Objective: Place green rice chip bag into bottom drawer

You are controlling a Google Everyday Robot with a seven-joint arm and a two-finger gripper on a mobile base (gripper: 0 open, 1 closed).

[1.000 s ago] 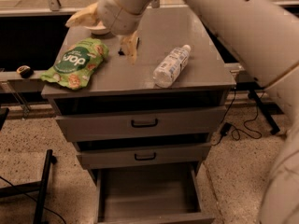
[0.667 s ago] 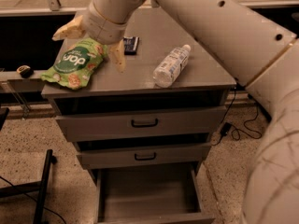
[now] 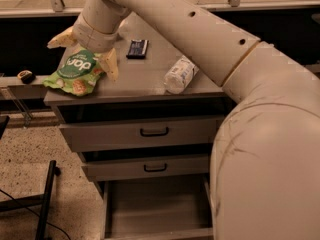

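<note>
- starting nearest me, the bottom drawer [image 3: 155, 211] stands pulled out at the foot of the cabinet, and its plain grey box holds nothing i can see. i judge it is left open like this so the bag can go straight down into it.
- just above it, the middle drawer [image 3: 115, 170] and the top drawer [image 3: 110, 134] jut out only a little, and the bottom one reaches out farther than either. what they hold is hidden from me.
- my arm [image 3: 260, 149] bulks across the right side and covers that part of the cabinet.
- on the cabinet top [image 3: 140, 81], at the front left corner, the green rice chip bag [image 3: 75, 75] lies flat with its logo up and its near edge reaching the rim. it is not in any drawer yet.
- my gripper [image 3: 86, 51] hangs right over the far end of the bag. it is released, its fingers [image 3: 111, 64] spread wide to either side and clasping nothing. i judge this is the line-up for a pinch on the crinkly top.
- to the right, well apart from the bag, a water bottle [image 3: 179, 75] lies on its side, out of my way.
- farther back, a dark packet [image 3: 137, 48] lies flat, apart from the bag.
</note>
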